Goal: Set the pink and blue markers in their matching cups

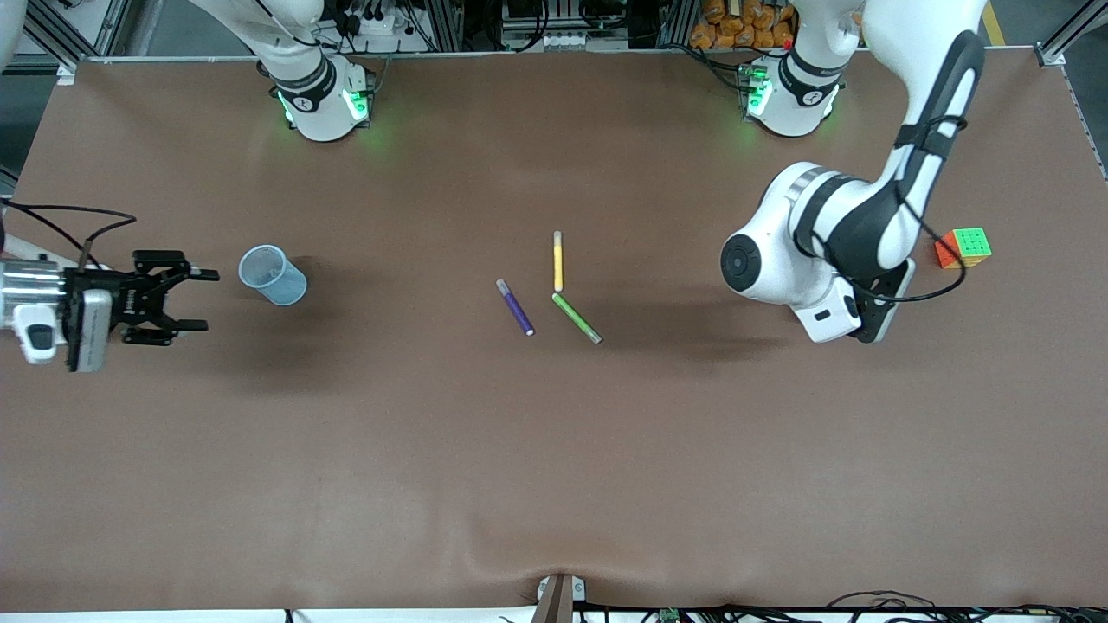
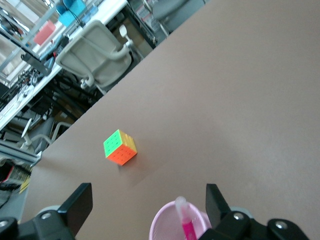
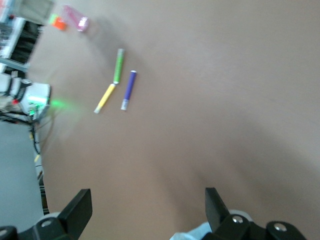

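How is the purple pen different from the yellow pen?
The purple pen is dark; the yellow pen is bright. The purple pen lies slanted and alone; the yellow pen points straight toward the robots, its end meeting the green pen. Both are slim and lie flat on the table.

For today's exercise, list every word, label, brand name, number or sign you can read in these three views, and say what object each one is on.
None can be read.
Right gripper: small pale marking on its black body, too small to read.
Arm bases: a round emblem on each black band, not legible.
Blue cup, purple pen, yellow pen, green pen, puzzle cube: no text visible.
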You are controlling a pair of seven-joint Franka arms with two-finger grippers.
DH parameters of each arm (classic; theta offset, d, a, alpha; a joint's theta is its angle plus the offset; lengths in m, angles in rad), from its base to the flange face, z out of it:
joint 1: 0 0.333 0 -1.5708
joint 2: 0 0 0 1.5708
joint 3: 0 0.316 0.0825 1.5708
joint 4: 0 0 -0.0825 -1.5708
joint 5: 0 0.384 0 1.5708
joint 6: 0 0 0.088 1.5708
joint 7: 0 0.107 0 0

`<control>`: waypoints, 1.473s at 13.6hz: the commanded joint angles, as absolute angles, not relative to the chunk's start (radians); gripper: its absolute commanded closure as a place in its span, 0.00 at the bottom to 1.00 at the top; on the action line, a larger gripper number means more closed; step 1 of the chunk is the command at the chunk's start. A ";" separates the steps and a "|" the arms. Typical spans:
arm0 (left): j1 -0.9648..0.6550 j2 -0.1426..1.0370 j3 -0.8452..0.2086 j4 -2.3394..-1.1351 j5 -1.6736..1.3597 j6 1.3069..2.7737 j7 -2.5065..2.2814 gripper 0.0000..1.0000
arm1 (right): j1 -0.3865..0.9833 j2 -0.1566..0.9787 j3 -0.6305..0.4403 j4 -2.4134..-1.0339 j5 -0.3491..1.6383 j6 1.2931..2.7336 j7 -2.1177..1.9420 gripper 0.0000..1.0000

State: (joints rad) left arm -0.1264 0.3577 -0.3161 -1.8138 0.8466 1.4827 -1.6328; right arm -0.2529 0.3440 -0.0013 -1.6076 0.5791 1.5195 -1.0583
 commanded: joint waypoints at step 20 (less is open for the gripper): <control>0.020 0.226 -0.318 -1.371 0.227 1.299 -0.778 0.00 | -0.009 0.097 -0.005 -1.240 -0.015 1.262 -0.084 0.00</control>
